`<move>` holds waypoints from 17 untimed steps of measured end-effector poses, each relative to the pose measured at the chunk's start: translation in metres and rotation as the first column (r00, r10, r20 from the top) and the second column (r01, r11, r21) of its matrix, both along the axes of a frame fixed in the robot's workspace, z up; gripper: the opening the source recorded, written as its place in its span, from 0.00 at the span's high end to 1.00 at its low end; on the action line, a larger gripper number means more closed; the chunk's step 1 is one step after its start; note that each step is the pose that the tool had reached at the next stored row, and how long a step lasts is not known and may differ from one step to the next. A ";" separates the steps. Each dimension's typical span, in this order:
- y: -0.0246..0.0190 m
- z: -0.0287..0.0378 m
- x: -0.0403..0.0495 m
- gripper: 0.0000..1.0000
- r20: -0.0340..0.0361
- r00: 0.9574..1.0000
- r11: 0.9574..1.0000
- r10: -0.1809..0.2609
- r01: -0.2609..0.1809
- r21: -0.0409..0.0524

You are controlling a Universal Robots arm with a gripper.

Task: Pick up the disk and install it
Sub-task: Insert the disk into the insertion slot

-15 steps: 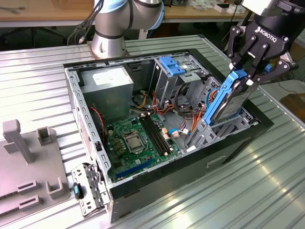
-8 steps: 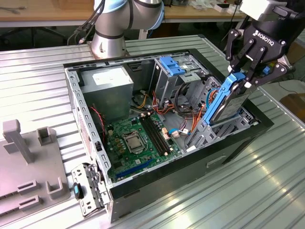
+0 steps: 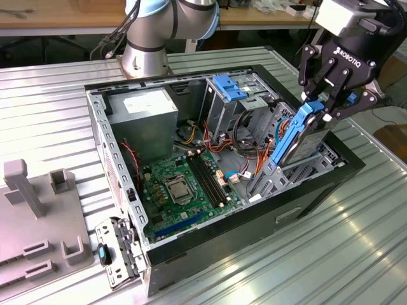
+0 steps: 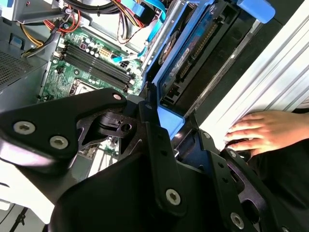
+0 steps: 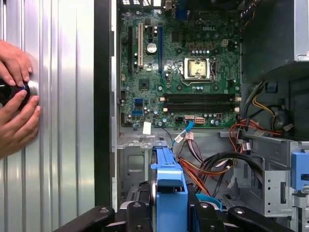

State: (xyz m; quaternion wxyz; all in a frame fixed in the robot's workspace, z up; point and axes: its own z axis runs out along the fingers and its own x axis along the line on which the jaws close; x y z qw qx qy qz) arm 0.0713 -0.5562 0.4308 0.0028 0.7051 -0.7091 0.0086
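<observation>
Exterior view has my black two-fingered claw (image 3: pixel 326 107) up over the open black computer case (image 3: pixel 305 203), at the case's edge on the exterior view's right. It's pinched tight on the top end of the disk (image 3: pixel 297 145), that flat dark grey metal slab in bright blue plastic rails. I'm gripping it by the upper rail so the slab hangs tilted, its lower end down in the grey metal drive-bay frame along that edge. I'd judge it lined up for the slot, not seated yet.

First wrist view looks down the blue rail between my fingers. Beyond it the green motherboard (image 5: pixel 183 72) lies flat on the case floor, well apart from the disk. The light-blue ridged plastic bracket (image 3: pixel 230 88) sits near the case's far edge. A person's hand (image 4: pixel 263 130) rests on the ribbed silver metal table (image 3: pixel 356 254) just beside the case, on a small black object.
</observation>
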 end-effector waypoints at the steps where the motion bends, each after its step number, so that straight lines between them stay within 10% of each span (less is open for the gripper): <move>1: 0.0000 -0.0008 0.0000 0.63 0.000 1.000 1.000 0.000 0.000 0.000; 17: 0.0000 -0.0147 0.0000 0.63 0.000 1.000 1.000 -0.001 0.001 0.002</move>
